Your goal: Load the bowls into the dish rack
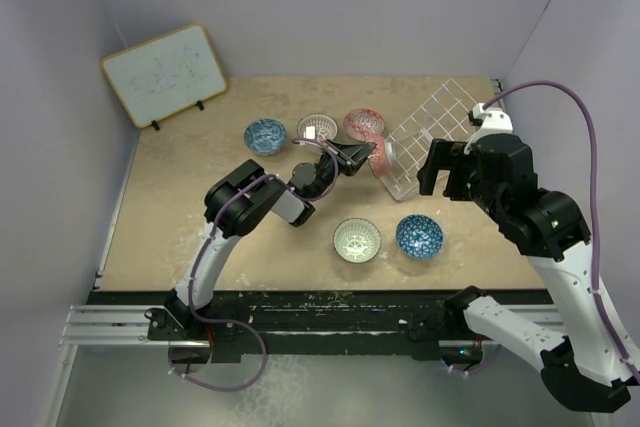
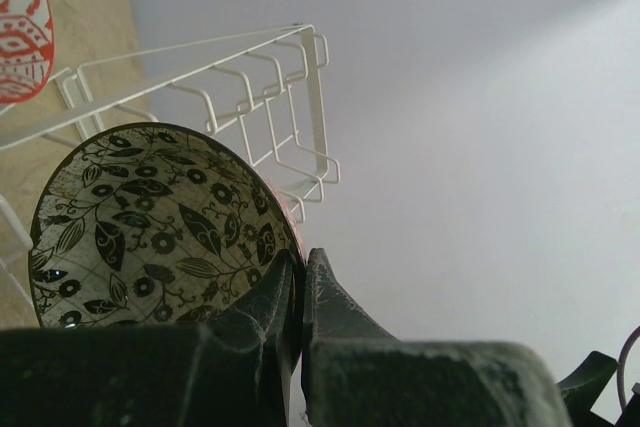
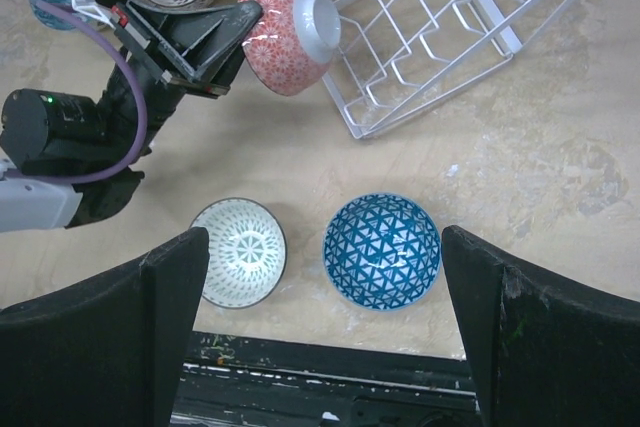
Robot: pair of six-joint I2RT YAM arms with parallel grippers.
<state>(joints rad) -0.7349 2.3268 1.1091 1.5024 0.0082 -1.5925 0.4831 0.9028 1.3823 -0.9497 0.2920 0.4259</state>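
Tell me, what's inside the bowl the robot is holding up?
Nothing is in the bowl, only painted black leaves and flowers. The left fingers pinching its rim cover the bottom edge, so that bit is hidden.

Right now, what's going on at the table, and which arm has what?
The left gripper is shut on the rim of a bowl, red outside with a leaf pattern inside. It holds the bowl tipped on edge at the near corner of the dish rack. The right gripper hangs open, holding nothing. Five other bowls sit on the table, and none shows in the rack.
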